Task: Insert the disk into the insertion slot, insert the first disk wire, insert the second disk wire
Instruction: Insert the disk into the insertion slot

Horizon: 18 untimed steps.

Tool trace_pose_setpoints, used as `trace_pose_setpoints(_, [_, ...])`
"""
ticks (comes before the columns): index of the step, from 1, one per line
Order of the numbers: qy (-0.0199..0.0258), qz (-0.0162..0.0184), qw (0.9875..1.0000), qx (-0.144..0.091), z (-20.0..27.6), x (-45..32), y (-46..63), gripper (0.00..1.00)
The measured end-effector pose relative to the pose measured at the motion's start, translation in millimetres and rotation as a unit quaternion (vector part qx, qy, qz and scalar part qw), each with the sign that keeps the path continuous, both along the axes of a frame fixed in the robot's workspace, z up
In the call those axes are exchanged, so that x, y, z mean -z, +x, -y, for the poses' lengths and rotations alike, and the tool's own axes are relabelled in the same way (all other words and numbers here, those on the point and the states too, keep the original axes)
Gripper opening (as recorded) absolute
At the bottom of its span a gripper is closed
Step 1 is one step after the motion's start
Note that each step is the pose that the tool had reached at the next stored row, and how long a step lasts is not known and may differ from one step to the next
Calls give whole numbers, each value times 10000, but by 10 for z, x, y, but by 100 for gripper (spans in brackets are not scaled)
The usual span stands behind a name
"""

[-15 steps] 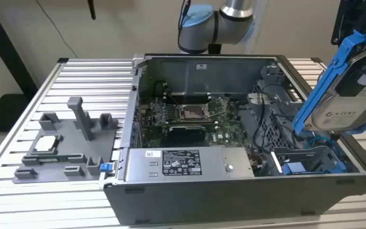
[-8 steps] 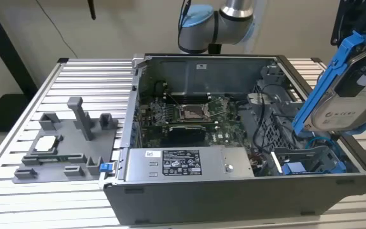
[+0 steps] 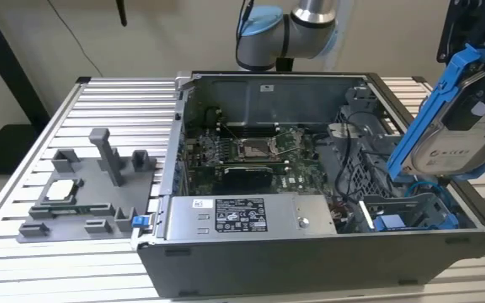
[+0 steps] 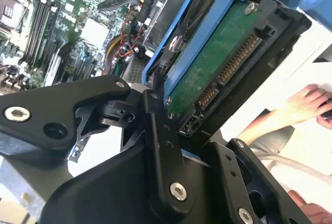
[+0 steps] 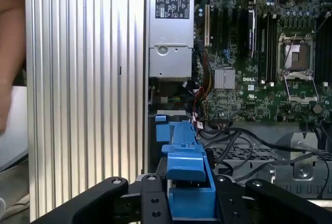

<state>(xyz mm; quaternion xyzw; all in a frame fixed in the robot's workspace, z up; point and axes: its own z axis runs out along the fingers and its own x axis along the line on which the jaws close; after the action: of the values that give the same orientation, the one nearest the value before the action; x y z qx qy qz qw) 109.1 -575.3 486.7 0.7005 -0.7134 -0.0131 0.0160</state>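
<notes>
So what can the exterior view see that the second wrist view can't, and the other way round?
Exterior view: the grey parts tray, the grey power-supply box, the disk's white label. Second wrist view: the disk's green circuit board, a person's hand. Both: the disk in its blue carrier, and the motherboard.

There were one disk [image 3: 460, 142] in a blue carrier, one open computer case [image 3: 310, 265], one power-supply box [image 3: 242, 218], one motherboard [image 3: 259, 154], one grey fixture [image 3: 91, 189], one robot arm [image 3: 285, 31], one slatted tabletop [image 3: 23, 265].
</notes>
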Motion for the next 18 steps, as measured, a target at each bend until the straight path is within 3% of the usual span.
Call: trace_pose_setpoints(18, [-3,0,10000,0,0,96,0,0])
